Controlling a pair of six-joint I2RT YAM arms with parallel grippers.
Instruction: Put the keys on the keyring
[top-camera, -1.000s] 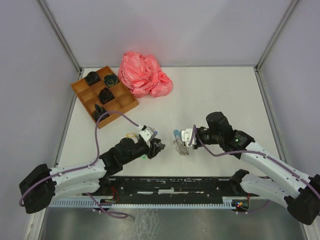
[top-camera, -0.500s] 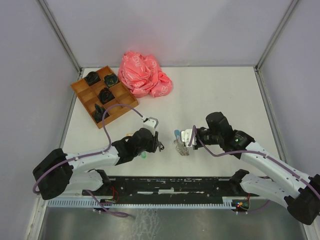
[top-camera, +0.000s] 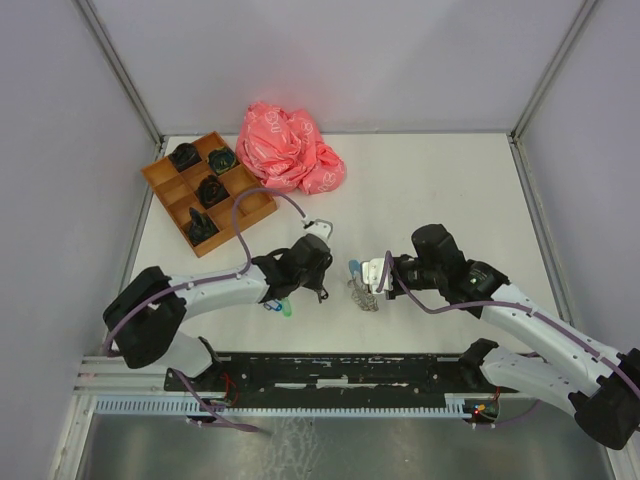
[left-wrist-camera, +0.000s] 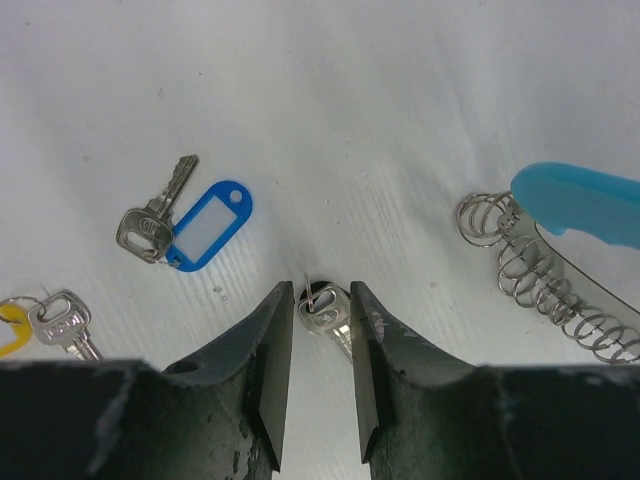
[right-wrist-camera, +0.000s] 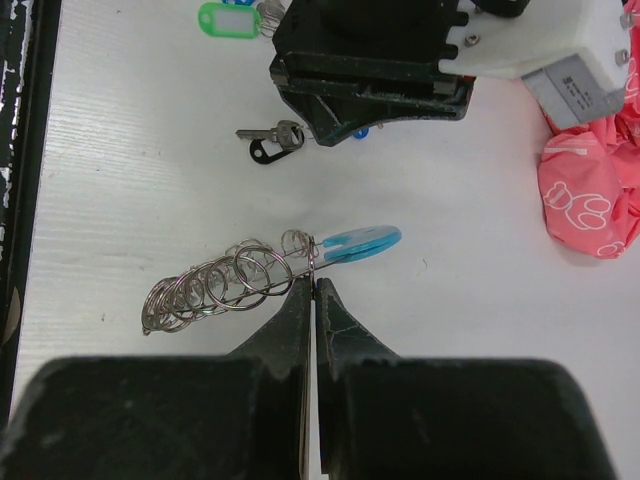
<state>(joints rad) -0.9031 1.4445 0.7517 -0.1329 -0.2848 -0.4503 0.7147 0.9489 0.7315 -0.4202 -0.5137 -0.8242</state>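
Observation:
The keyring (right-wrist-camera: 210, 285) is a coil of silver loops on a wire with a light blue end piece (right-wrist-camera: 355, 243), also seen at the right of the left wrist view (left-wrist-camera: 585, 205). My right gripper (right-wrist-camera: 313, 283) is shut on its wire beside the blue piece. My left gripper (left-wrist-camera: 320, 290) points down at the table, jaws open a key's width. A silver key with a black tag (left-wrist-camera: 325, 308) lies between the tips; I cannot tell if they touch it. To the left lie a blue-tagged key (left-wrist-camera: 205, 222) and a yellow-tagged key (left-wrist-camera: 62, 320). A green tag (right-wrist-camera: 228, 15) lies further off.
An orange compartment tray (top-camera: 240, 212) holding dark objects stands at the back left. A crumpled pink bag (top-camera: 290, 150) lies behind the centre. The two grippers (top-camera: 316, 280) (top-camera: 375, 278) are close together near the front middle, with the keyring (top-camera: 362, 292) between them.
My left arm has swung away from the near edge and to the right, over the black-tagged key, and its jaws have narrowed. The right gripper and the keyring have not moved.

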